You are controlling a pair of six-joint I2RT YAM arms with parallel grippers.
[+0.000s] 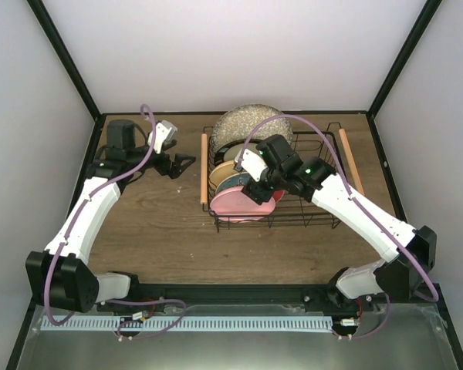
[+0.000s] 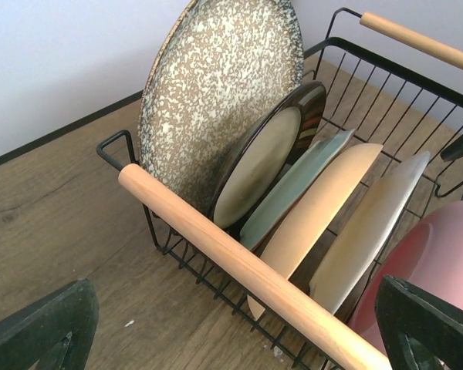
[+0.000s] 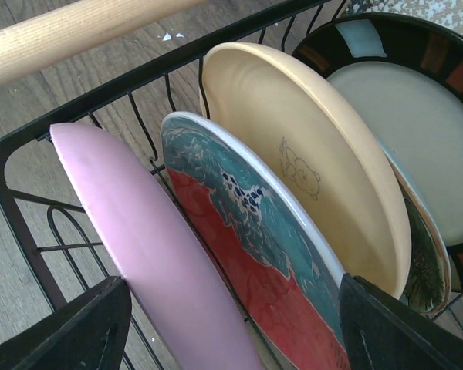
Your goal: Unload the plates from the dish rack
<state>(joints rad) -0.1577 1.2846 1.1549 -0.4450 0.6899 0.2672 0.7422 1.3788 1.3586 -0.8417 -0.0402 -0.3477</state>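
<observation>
I see left pincer [image 1: 184,163] wide open, empty, toward table [image 1: 162,223] far-left corner | right pincer [image 3: 231,331] open, gripping nothing, over pink plate [image 3: 139,254] in dish rack [image 2: 231,258]

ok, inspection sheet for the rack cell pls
Surface: wooden table, no plates set on it.
Job's things: dish rack at back centre. The speckled plate, pink plate, red-teal plate and the others stand on edge inside.
Clutter: white flecks on the wood beside the rack.
Grippers: left end effector open, empty, left of rack. Right end effector open, fingers either side of the pink and red-teal plates.
Cables: purple cable arcs over the rack; another runs along the left arm.
Surroundings: white walls, black frame posts.
</observation>
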